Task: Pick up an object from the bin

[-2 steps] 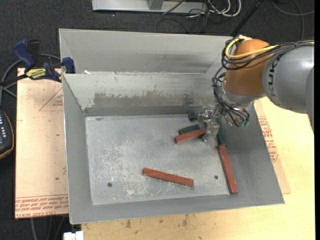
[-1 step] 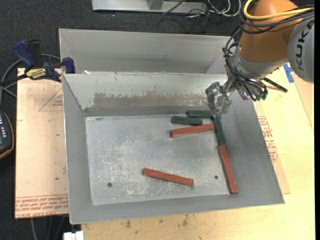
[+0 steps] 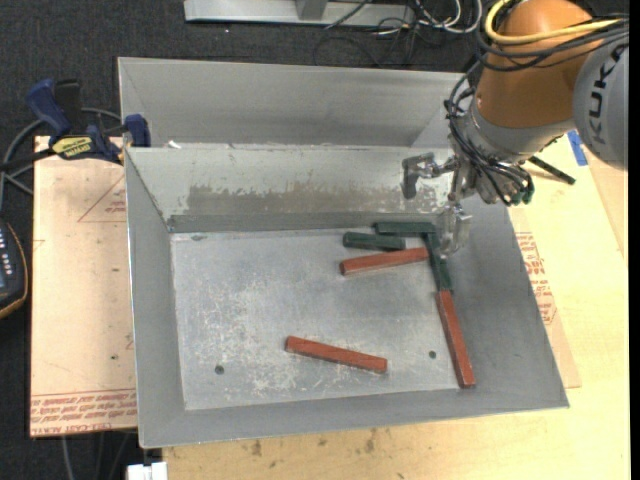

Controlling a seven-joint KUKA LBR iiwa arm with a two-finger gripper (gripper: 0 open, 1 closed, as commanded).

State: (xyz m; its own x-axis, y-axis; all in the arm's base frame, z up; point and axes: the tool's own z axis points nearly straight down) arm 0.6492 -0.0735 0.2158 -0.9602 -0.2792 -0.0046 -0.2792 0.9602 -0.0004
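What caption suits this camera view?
The gripper over dark green sticks and a red stick at the grey bin's back right; a second red stick in front, a third at right.

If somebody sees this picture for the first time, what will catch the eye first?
First comes the robot arm with its orange cover at the upper right, with its gripper down at the back right of the grey bin. Beside the gripper lie dark green sticks and a red stick. A lone red stick lies near the front, and a third red stick runs along the right side.
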